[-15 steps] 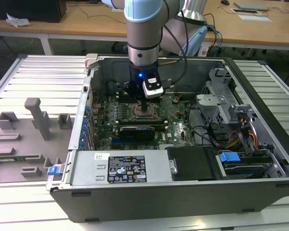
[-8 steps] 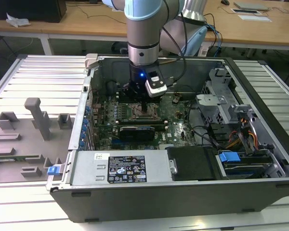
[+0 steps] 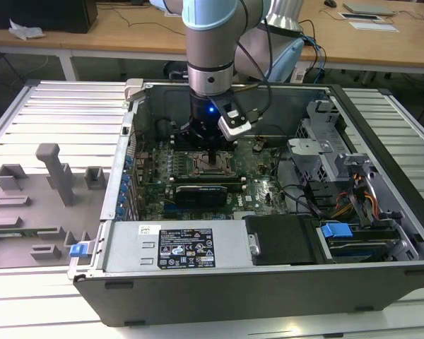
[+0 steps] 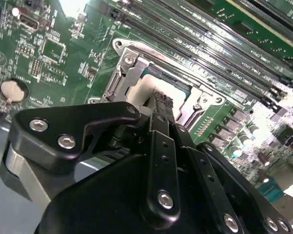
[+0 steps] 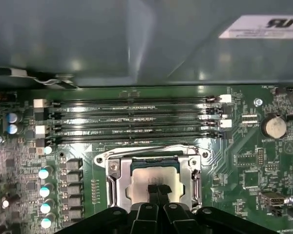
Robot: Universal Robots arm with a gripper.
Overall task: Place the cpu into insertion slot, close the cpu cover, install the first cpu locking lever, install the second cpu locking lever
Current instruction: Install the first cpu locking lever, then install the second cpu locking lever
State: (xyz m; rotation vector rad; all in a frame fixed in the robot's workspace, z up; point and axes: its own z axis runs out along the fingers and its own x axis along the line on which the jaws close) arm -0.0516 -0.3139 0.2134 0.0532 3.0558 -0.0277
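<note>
My black fingers (image 5: pixel 157 191) are pressed together with no gap between them, their tips down on the pale beige-silver metal top of the small flat square cpu (image 5: pixel 154 176); in the second wrist view the same closed tips (image 4: pixel 158 100) meet the chip's pale face (image 4: pixel 140 93). I see the cpu lying flat inside the small square insertion slot with its dark frame (image 5: pixel 155 164), on the green motherboard (image 5: pixel 244 161). Around the chip sits the thin silver metal cpu cover (image 5: pixel 118 181), a frame plate with a central window through which the chip shows; it looks lowered over the socket, though I cannot tell whether it is fully seated. A bent silver wire lever (image 5: pixel 151 148) runs along the socket's edge nearest the long black memory slots (image 5: pixel 132 119). In the exterior view my gripper (image 3: pixel 210 159) hangs straight down from the grey arm (image 3: pixel 210 56) into the open dark-grey computer case (image 3: pixel 268 282), over the socket (image 3: pixel 210 167), with a long black card (image 3: pixel 201 191) just beside it. The case rests on a ribbed silver table (image 3: pixel 56 113), and a grey plastic fixture tray (image 3: pixel 35 205) lies toward the exterior view's left.
</note>
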